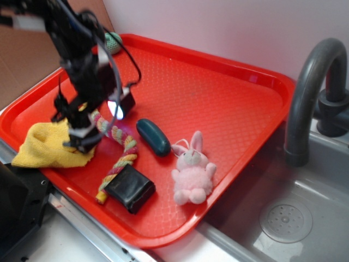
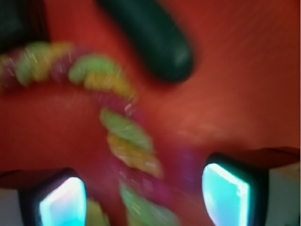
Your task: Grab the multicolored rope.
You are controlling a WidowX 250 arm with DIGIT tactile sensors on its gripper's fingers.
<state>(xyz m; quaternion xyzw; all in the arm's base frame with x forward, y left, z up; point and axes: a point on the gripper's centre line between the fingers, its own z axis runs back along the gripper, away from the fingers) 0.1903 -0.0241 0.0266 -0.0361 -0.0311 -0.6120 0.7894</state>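
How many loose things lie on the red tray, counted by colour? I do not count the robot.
Multicolored: 1, the multicolored rope
Yellow: 1, the cloth
Dark teal: 1, the oblong object
Black: 1, the flat block
Pink: 1, the plush rabbit
Green: 1, the ball, partly hidden
Total: 6

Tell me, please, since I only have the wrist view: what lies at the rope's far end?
Observer: A black block lies on the rope near its frayed end.
Operator: Thank you. Is anything beside the gripper that I might bump?
Observer: A yellow cloth lies right next to the gripper, on the tray.
Operator: And what is past the dark green thing?
Observer: A pink plush bunny sits just beyond that dark green thing, near the tray's edge by the sink.
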